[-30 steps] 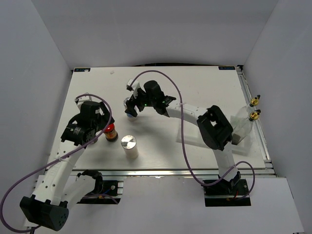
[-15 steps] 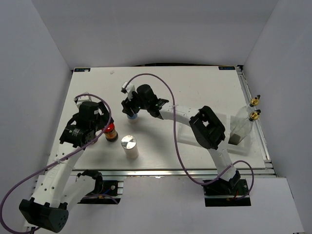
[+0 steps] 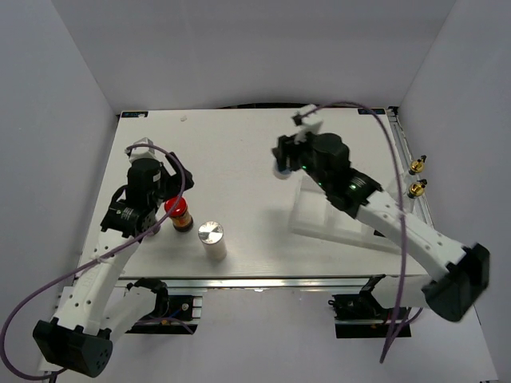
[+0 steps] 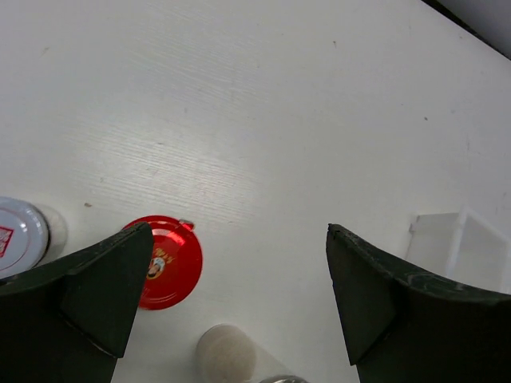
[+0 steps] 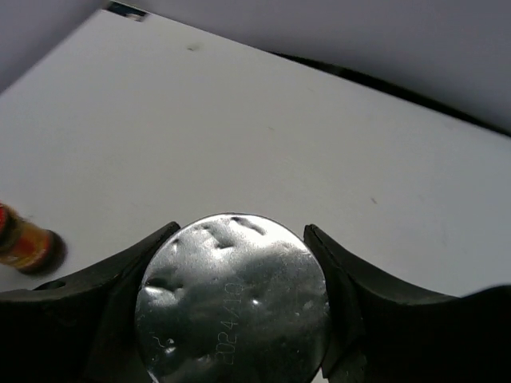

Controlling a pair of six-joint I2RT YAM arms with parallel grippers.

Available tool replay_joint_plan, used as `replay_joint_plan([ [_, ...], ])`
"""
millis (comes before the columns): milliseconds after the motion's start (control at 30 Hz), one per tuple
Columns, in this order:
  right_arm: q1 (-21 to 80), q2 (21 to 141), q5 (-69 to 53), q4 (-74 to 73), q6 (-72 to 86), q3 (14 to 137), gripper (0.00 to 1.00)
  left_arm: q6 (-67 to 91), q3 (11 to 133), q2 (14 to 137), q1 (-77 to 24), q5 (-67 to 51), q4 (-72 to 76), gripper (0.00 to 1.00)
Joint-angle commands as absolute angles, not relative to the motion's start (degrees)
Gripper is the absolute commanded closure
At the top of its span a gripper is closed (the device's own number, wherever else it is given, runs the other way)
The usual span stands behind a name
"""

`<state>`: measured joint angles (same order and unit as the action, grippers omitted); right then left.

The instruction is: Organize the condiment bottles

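Two hands: right hand (image 3: 282, 165) pinches the grey-lidded jar (image 5: 233, 307); left hand (image 4: 239, 239) hangs spread. Grip seemingly at the lid only, so the jar could slip.

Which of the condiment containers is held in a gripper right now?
The grey-lidded jar, clamped in the right gripper. The red-lidded jar and white shaker stand ungripped on the table; the left gripper is open and empty.

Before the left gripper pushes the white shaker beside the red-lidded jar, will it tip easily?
Probably, if pushed high: the shaker stands upright and looks taller than wide. Once down, its round body would likely roll. Its smooth side may slip when gripped.
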<state>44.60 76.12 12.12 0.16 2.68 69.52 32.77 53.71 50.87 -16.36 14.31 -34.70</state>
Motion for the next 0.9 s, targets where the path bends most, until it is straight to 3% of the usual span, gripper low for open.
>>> replay_joint_plan([
  [0, 41.67, 67.1, 26.26, -11.23, 10.36, 61.8, 0.95, 32.26, 52.21, 53.34, -16.61, 8.1, -28.92, 0.02],
  [167, 37.19, 58.63, 31.74, -14.93, 15.72, 53.97, 0.97, 32.61, 51.76, 58.87, -16.87, 2.82, -25.93, 0.02],
  [500, 31.73, 61.79, 40.95, -21.89, 20.21, 54.85, 0.98, 29.02, 57.57, 68.2, -18.19, -2.73, -31.02, 0.02],
  [867, 27.6, 59.77, 42.9, -24.26, 20.92, 52.48, 0.98, 31.29, 61.52, 74.97, -19.95, -5.27, -23.39, 0.02],
])
